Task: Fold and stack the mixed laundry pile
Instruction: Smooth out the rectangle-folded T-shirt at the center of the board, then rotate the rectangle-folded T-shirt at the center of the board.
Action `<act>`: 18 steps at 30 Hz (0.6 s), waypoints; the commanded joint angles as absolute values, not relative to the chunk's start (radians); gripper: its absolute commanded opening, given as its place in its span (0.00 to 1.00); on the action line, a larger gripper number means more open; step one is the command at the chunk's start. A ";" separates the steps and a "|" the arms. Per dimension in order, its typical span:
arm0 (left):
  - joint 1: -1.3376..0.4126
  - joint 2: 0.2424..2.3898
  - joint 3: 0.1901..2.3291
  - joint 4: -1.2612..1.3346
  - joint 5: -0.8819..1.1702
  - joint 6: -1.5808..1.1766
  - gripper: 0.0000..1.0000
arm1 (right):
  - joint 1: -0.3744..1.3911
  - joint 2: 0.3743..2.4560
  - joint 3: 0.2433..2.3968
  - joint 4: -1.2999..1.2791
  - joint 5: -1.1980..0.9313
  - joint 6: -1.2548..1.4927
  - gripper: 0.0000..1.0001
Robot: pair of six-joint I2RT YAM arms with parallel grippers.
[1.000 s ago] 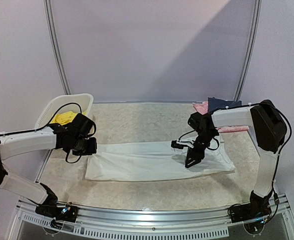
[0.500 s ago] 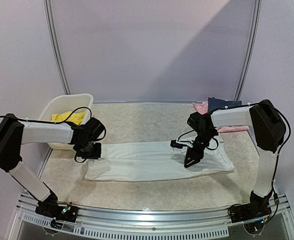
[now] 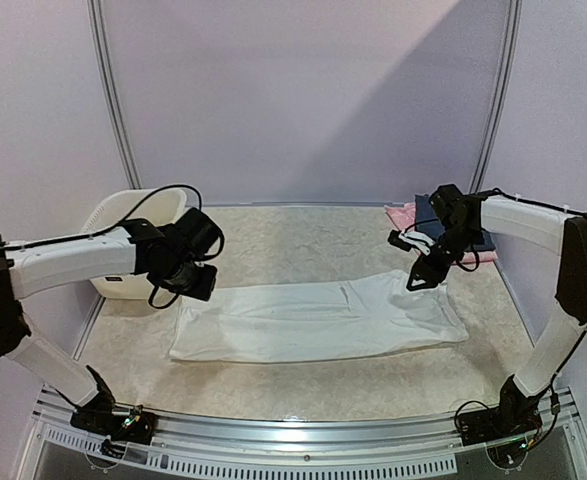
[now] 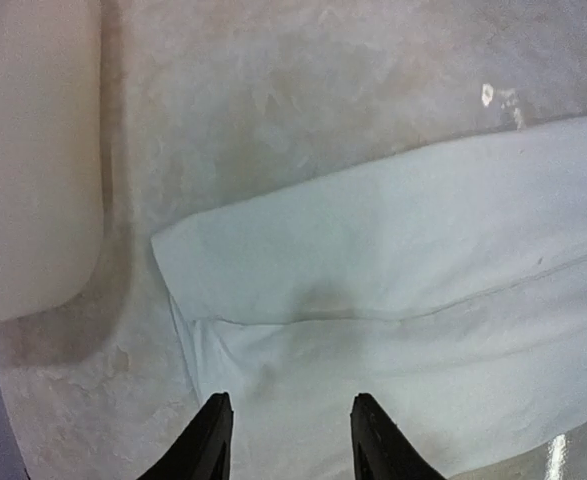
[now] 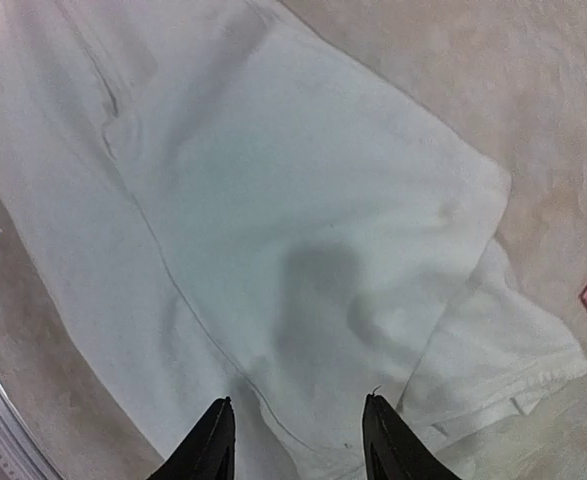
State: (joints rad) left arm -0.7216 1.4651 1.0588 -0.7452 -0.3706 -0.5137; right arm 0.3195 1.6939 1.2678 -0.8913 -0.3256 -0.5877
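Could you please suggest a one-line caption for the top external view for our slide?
Left arm and right arm, jaws open, hover over opposite ends of a white T-shirt folded lengthwise.

Beige mottled table (image 3: 303, 385) with metal front rail (image 3: 313, 430); pale lilac wall (image 3: 33, 120); curved poles (image 3: 113, 100) frame a shadowed back panel (image 3: 303, 100)

The right end effector (image 5: 295, 402), jaws apart, hangs above the white T-shirt (image 5: 303, 200).

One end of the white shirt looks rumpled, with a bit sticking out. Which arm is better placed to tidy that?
Probably the right. The right hand, open, hovers over that end of the white shirt, close to the rumpled part; the left hand is over the flatter opposite end.
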 commanded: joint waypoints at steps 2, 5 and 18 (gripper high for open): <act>-0.765 1.569 0.964 -0.741 -0.321 -0.569 0.38 | 0.293 1.742 1.195 -0.858 -0.157 -0.584 0.42; -0.766 1.600 0.933 -0.720 -0.331 -0.611 0.37 | 0.292 1.780 1.218 -0.832 -0.129 -0.586 0.39; -0.810 1.647 0.775 -0.715 -0.264 -0.753 0.37 | 0.365 2.076 1.396 -0.798 0.046 -0.611 0.36</act>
State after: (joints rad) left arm -0.7818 1.6302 0.8509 -0.7097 -0.3107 -0.6876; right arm 0.3149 2.0029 1.3746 -0.8303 -0.0360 -0.5907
